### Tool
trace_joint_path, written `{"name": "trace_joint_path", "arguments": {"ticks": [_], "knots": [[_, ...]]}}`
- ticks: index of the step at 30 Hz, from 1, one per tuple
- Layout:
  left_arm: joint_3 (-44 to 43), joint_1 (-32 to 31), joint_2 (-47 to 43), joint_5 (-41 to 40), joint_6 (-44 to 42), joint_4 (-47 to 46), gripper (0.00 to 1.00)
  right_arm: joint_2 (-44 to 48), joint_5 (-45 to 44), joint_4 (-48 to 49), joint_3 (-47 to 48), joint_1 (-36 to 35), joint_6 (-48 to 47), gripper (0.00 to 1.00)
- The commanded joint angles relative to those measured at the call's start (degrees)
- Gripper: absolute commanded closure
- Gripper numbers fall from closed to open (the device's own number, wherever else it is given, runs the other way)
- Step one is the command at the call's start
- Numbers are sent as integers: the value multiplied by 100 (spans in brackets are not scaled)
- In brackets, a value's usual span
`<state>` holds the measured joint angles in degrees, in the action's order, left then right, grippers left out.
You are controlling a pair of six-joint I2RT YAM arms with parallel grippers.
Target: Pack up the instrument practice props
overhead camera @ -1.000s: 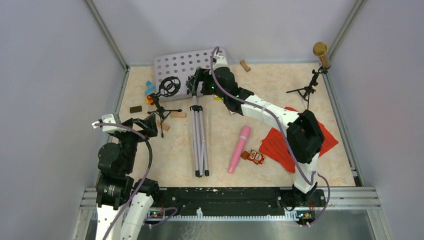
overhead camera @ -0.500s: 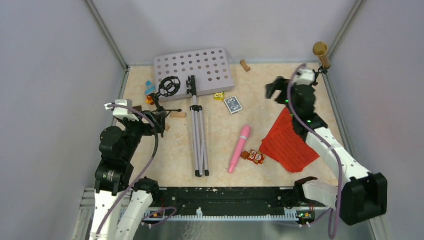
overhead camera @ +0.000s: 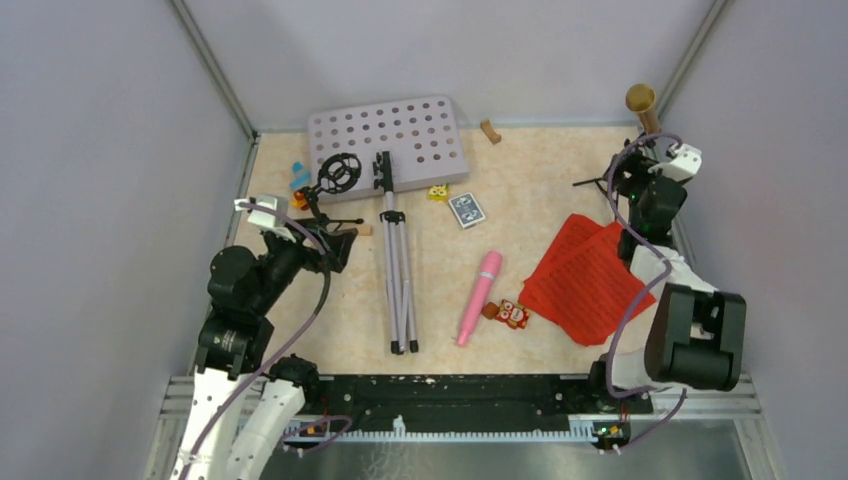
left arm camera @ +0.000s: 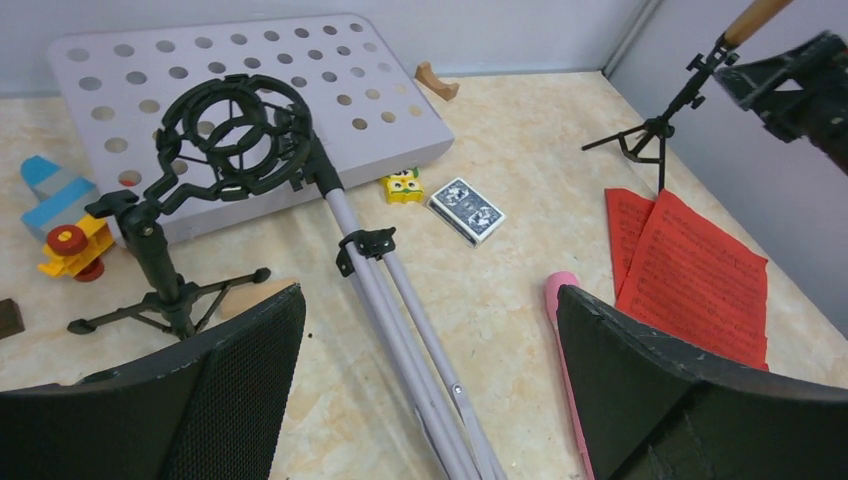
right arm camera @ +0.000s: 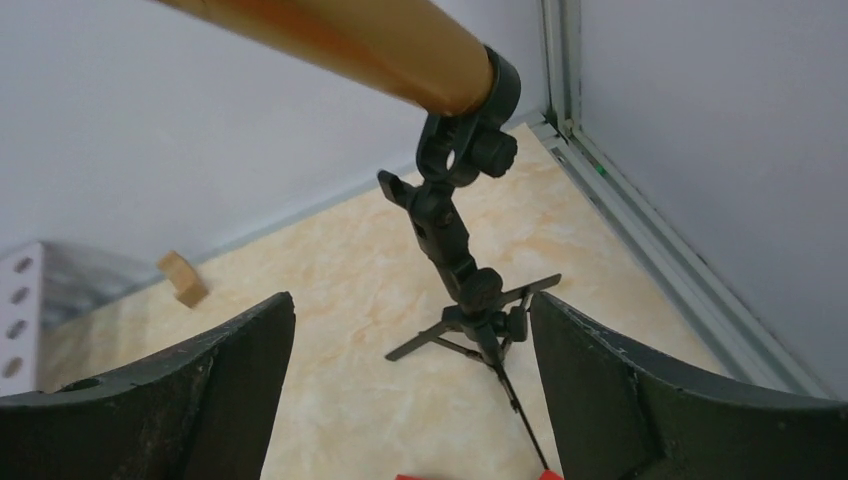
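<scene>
Gold microphone [right arm camera: 330,40] sits clipped to its tripod [right arm camera: 470,290] at two o'clock, so we line up our empty, wide-open right end effector [right arm camera: 410,310].

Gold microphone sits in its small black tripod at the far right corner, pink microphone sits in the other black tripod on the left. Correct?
No: the pink microphone lies flat on the table; the ring mount of the left black tripod is empty. The gold microphone in its small black tripod is right. The top external view shows it.

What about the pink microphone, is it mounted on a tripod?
No, the pink microphone lies flat on the table beside the silver tripod pole, in no holder.
</scene>
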<state>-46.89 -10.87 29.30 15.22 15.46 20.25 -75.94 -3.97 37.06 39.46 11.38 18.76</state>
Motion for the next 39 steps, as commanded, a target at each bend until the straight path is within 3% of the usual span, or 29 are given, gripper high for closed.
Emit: {"name": "trace_joint_path", "arguments": {"ticks": [1,11,15,21,22,23,26,32,39], "knots": [[3,-245,122,-68,-256,-499,1,-786,58,1380,403,21,-855,14],[218,-354,397,41,-242,-1122,1,-2304,-126,1642,1283,83,-1229,19],[393,-354,457,140,-239,-1339,1,-2879,-110,2007,1561,175,-1086,48],[533,-355,489,24,-380,-1374,1,-3455,62,2016,2068,214,-1100,68],[552,-354,490,24,-385,-1383,1,-3509,85,2016,2117,216,-1103,73],[571,-357,489,17,-387,-1391,1,-3543,97,2027,2160,216,-1122,86],[642,-354,471,15,-402,-1415,1,-3527,-4,2188,2139,216,-1126,99],[727,-353,415,121,-633,-1521,1,-2778,-60,2543,1766,118,-1305,100],[616,-352,516,549,-832,-1905,1,-1114,-117,1874,1713,-678,-1582,100]]}}
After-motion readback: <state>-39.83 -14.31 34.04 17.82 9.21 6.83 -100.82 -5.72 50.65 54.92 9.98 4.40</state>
